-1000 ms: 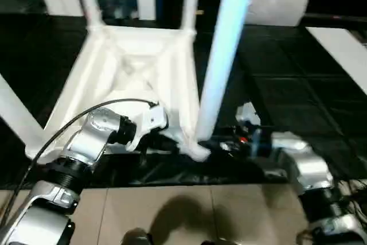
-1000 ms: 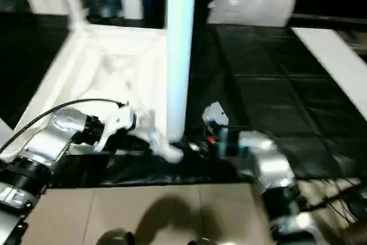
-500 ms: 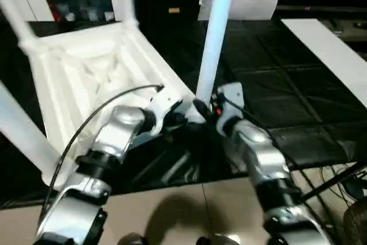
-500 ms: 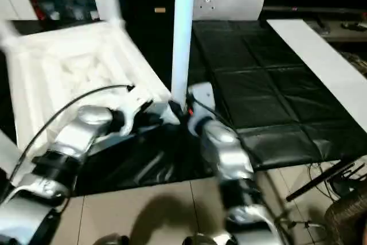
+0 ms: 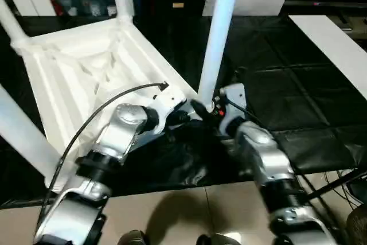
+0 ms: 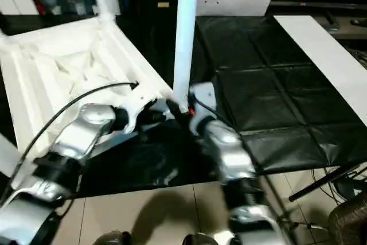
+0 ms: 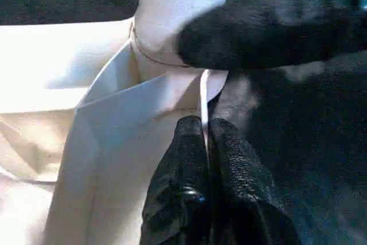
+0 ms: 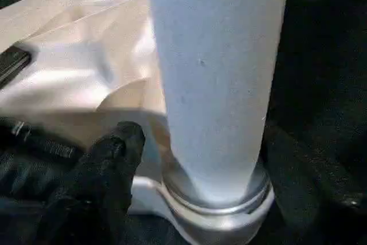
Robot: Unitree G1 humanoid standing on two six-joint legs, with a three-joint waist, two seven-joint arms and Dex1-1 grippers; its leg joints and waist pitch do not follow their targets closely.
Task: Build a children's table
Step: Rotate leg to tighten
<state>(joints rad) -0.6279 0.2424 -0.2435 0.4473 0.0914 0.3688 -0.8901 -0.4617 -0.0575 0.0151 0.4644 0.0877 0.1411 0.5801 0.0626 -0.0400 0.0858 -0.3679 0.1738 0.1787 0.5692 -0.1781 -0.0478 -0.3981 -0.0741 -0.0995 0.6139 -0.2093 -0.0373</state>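
Children's table (image 5: 86, 78) lies upside down on the black-matted counter (image 5: 298, 101), ribbed underside up, legs standing up from the corner sockets. Left hand (image 7: 205, 142) is pinched shut on the thin rim at the near corner. Right hand (image 8: 198, 159) sits spread around the base of that corner's leg (image 5: 217, 38), one finger each side, not clamped.

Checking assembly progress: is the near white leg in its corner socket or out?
In: the white tubular leg stands upright, its base seated in the round corner socket.
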